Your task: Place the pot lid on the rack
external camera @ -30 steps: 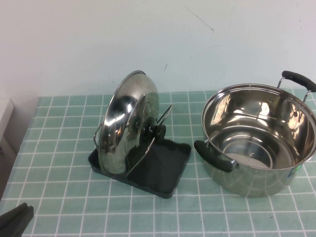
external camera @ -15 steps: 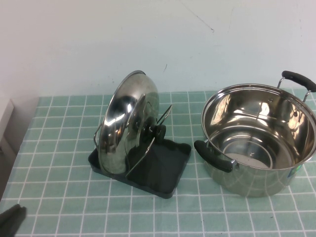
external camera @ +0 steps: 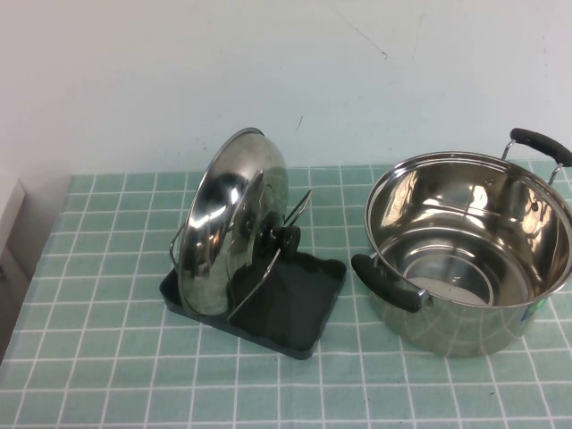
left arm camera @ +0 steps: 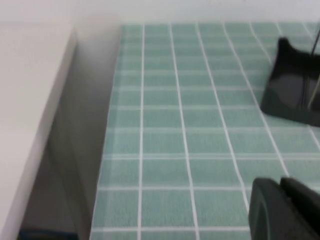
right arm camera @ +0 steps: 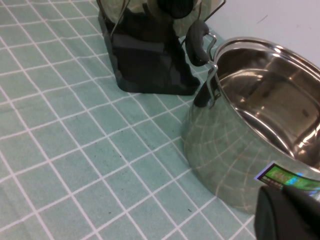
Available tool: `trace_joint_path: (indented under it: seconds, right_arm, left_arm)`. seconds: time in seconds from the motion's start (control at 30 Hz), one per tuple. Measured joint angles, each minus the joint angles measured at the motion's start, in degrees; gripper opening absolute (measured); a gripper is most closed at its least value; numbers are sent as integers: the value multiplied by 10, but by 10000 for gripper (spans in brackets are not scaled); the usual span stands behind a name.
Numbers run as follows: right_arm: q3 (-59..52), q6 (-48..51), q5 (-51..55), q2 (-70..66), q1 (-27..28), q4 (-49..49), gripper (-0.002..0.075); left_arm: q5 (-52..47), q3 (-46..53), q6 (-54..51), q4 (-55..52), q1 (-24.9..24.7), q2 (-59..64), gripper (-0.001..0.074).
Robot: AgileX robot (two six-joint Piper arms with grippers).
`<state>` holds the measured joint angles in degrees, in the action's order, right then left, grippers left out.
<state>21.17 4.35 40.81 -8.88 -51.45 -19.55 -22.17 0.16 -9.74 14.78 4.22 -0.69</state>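
The desk (external camera: 107, 357), covered in a green cloth with a white grid, carries all the items, with a plain white wall behind it.

The deep shiny stainless-steel pot (external camera: 469, 255) with black side handles stands upright at the robot's right side of the desk, open and with nothing inside. In the right wrist view the pot (right arm camera: 250, 130) carries a small green label high on its outer wall.

The large round domed stainless-steel pot lid (external camera: 231, 237) with a black round knob stands on edge in the rack, left of the pot and apart from it. It tilts slightly, its knob side facing the pot. Its lower rim sits in the tray, and a wire loop crosses in front of the domed face beside the knob.

The small dark rectangular plastic rack (external camera: 299, 304) with thin upright wire loops lies flat on the desk, near the pot's nearer black handle but not touching it. One corner of the rack (left arm camera: 292, 87) shows in the left wrist view.

The left gripper (left arm camera: 285, 210) appears only as a dark part low over the desk's left portion, well apart from the rack; it is fully shut. The right gripper (right arm camera: 287, 215) shows likewise beside the pot's labelled wall; it is fully shut too. Neither has hold of anything visible.
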Motion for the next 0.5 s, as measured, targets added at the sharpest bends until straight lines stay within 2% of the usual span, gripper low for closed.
trace_joint_path:
  seconds: [0.5]
  right_arm:
    - [0, 1, -2, 0, 0, 0, -1]
  left_arm:
    - [25, 3, 27, -38, -58, -1, -2]
